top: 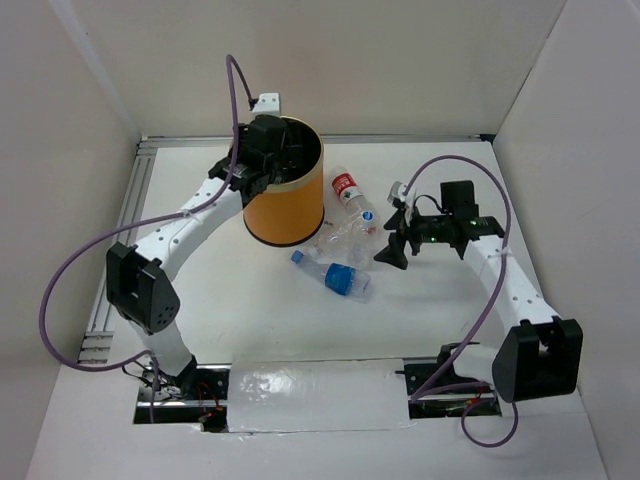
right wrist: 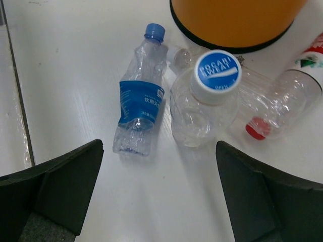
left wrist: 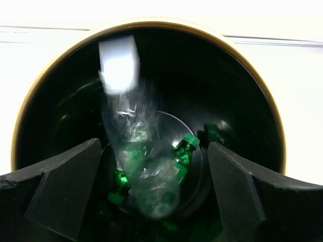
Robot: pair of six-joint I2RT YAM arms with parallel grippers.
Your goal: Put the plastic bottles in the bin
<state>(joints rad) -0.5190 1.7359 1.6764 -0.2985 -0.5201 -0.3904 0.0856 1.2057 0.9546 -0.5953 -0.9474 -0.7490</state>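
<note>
With the left fingers (left wrist: 65, 191) spread over the bin (left wrist: 151, 24), a blurred bottle (left wrist: 133, 146) is apparently dropped inside. The right fingers (right wrist: 60, 186), spread and empty, are best centred across the blue-labelled bottle (right wrist: 140, 106) on the table (right wrist: 70, 65).

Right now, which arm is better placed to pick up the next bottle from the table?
The right. The right claw, open, hangs close to the blue-label bottle and the Pocari Sweat bottle on the table beside the bin. The left claw, open, is over the bin's mouth, away from them.
</note>
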